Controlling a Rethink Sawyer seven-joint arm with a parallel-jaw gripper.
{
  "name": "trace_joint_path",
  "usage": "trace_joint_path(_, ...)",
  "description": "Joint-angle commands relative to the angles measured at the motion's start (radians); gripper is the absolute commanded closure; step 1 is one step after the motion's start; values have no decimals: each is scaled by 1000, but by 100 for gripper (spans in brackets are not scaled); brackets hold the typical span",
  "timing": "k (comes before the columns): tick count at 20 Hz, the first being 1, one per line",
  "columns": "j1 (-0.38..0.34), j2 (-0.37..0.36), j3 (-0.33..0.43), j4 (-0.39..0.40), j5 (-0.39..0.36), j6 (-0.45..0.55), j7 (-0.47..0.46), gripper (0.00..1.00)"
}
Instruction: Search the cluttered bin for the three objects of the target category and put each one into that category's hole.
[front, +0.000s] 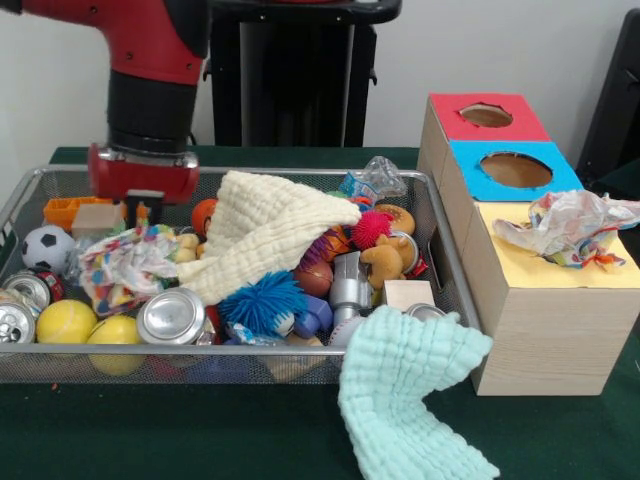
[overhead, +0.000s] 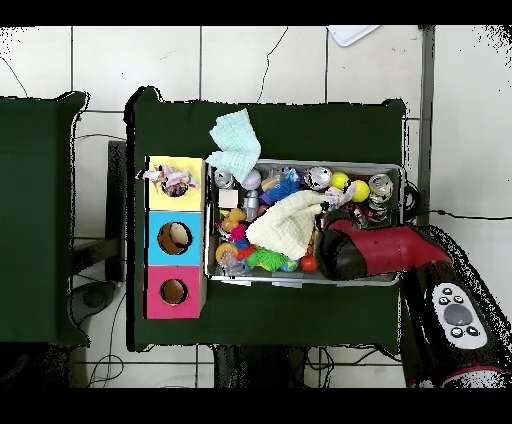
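Observation:
The wire mesh bin (front: 230, 365) is full of clutter; it also shows in the overhead view (overhead: 300, 164). One crumpled multicoloured wrapper (front: 125, 265) hangs from my gripper over the bin's left side in the front view. My gripper (front: 145, 203) hangs low over the bin's far left corner, just behind and above that wrapper, with its tips closed on it. Another wrapper (front: 570, 225) lies on the yellow-topped box (front: 560, 275), over its hole, and shows in the overhead view (overhead: 178, 180). A third wrapper does not show. In the overhead view the arm (overhead: 370, 250) covers the gripper.
A cream cloth (front: 270, 235) lies across the bin's middle. A mint cloth (front: 410, 390) hangs over its front right edge. Cans, yellow balls, spiky balls, a small football and toys fill the bin. Blue-topped (front: 515, 170) and red-topped (front: 487, 115) boxes with open holes stand behind the yellow one.

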Motion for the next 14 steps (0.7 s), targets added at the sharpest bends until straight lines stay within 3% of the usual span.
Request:
trace_joint_path(1, 66, -175, 27, 132, -8, 23, 18, 100)
trace_joint_path(6, 55, -287, 103, 211, 54, 12, 22, 100)
trace_joint_path(9, 91, -317, 100, 209, 53, 8, 31, 100)
trace_joint_path(14, 111, -357, 133, 212, 119, 82, 14, 100)
